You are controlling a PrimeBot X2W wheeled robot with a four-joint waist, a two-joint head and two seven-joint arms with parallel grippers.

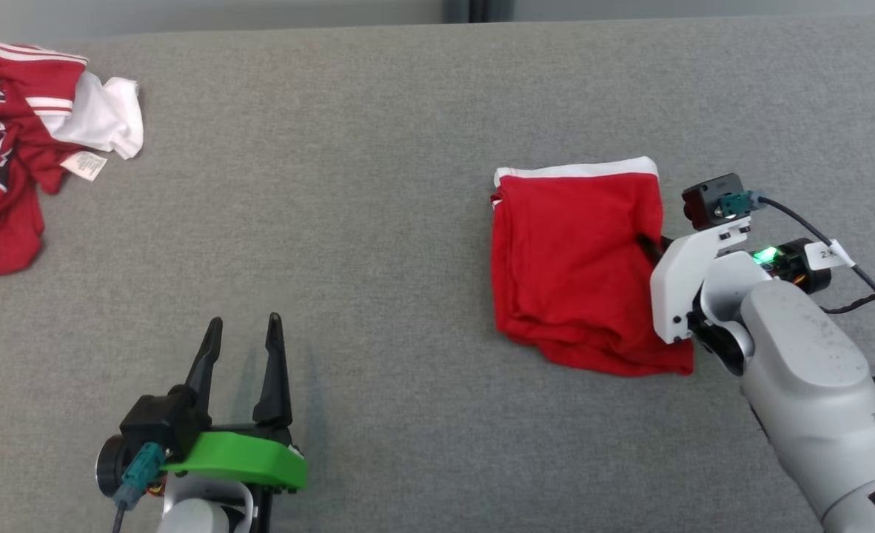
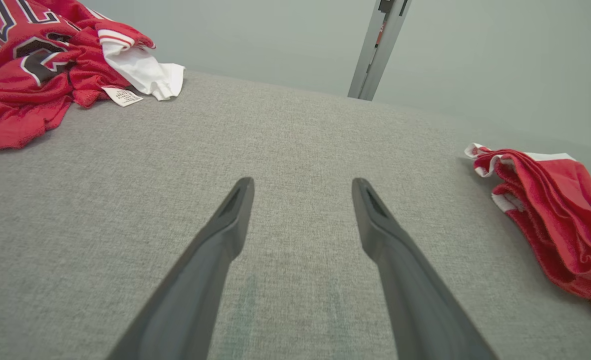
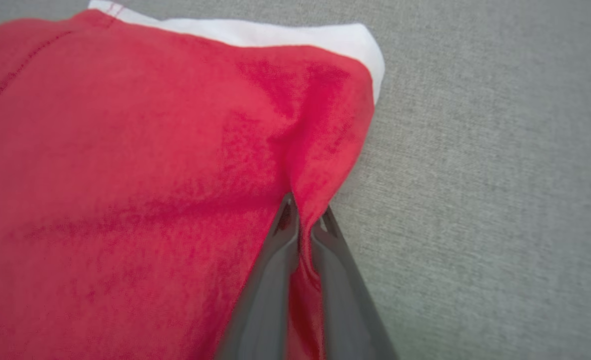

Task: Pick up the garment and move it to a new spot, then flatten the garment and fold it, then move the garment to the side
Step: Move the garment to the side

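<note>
The garment [image 1: 574, 266] is a folded red piece with a white band along its far edge, lying at the right of the grey surface; it also shows in the left wrist view [image 2: 555, 215] and in the right wrist view [image 3: 140, 165]. My right gripper [image 3: 306, 216] is shut on a pinch of the garment's right edge, red cloth squeezed between its fingers; in the head view only a dark fingertip of the right gripper [image 1: 648, 246] pokes out from the white wrist. My left gripper [image 1: 245, 326] stands open over bare surface at the lower left, its fingers [image 2: 225, 235] wide apart and far from the garment.
A crumpled red jersey [image 1: 4, 148] with black lettering, white trim and a tag lies at the far left corner, also in the left wrist view [image 2: 35, 65]. The grey fabric surface [image 1: 378, 222] stretches between the two cloths. Black cables [image 1: 874, 296] trail from the right wrist.
</note>
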